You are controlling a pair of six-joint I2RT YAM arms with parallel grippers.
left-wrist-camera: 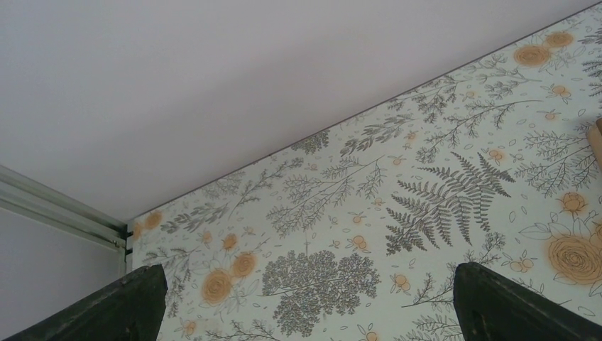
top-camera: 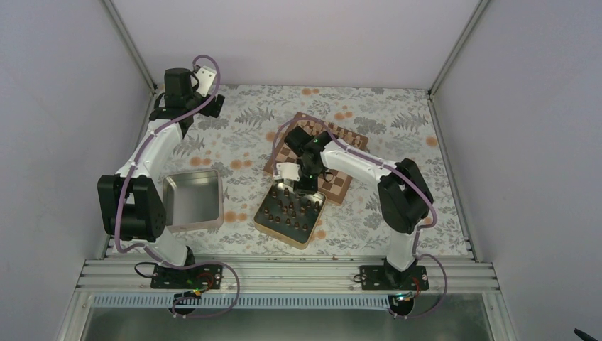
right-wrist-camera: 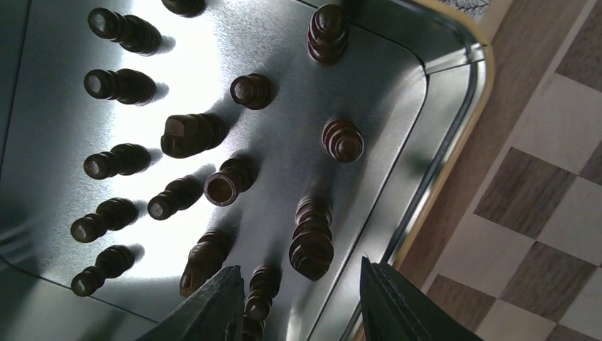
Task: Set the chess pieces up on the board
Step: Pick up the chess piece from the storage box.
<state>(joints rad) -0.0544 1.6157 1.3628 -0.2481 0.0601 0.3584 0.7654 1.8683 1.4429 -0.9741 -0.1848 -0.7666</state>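
Note:
Several dark brown chess pieces (top-camera: 289,210) stand upright in a square metal tin (top-camera: 268,224) near the table's front middle; the right wrist view shows them from above (right-wrist-camera: 192,133). The checkered board (top-camera: 341,183) lies just behind the tin and has light-coloured pieces along its far edge; a corner of it shows in the right wrist view (right-wrist-camera: 546,185). My right gripper (top-camera: 310,193) hangs open over the tin's far edge, its jaws (right-wrist-camera: 302,302) straddling a tall piece (right-wrist-camera: 311,238) without touching it. My left gripper (top-camera: 213,106) is open and empty at the far left, above the floral cloth (left-wrist-camera: 319,284).
A second, empty square metal tin (top-camera: 193,200) lies at the front left beside my left arm. The table is covered by a floral cloth (top-camera: 241,135). White walls enclose the back and sides. An aluminium rail (top-camera: 284,273) runs along the near edge.

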